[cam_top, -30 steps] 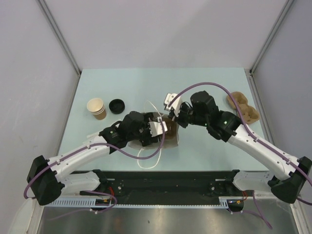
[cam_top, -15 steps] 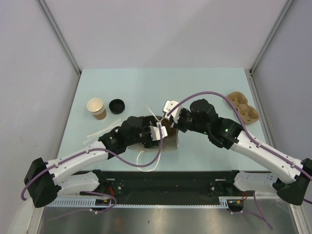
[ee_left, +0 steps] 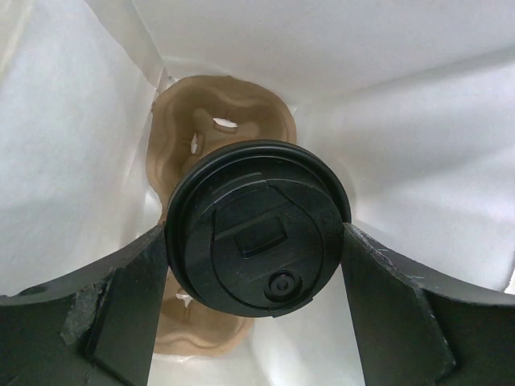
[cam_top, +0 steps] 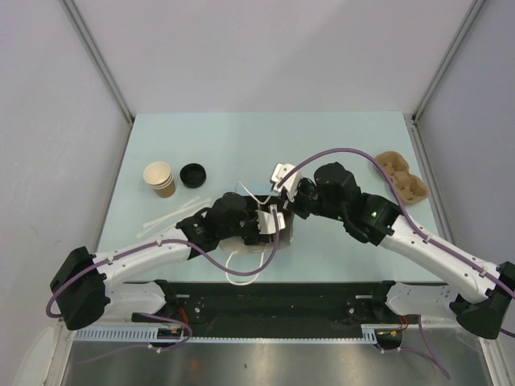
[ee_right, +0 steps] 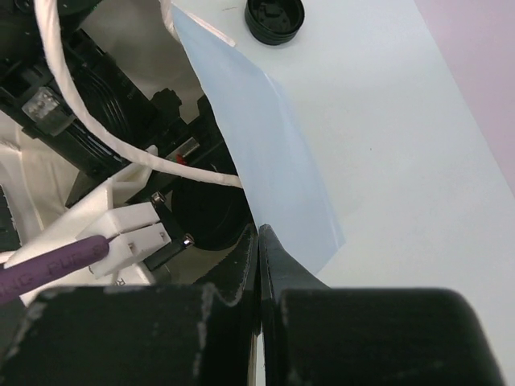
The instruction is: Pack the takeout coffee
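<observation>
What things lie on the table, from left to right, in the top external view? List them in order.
Stack of tan cups → loose black lid → white bag → brown cup carrier.

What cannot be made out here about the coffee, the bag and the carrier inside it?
Coffee: left wrist view, its lid hides the cup wall; top view, the left arm covers it.
Carrier: left wrist view, the lid hides whether the cup sits in it.
Bag: top view, the left arm and right arm cover most of it.
White strips: top view, too small to identify.
</observation>
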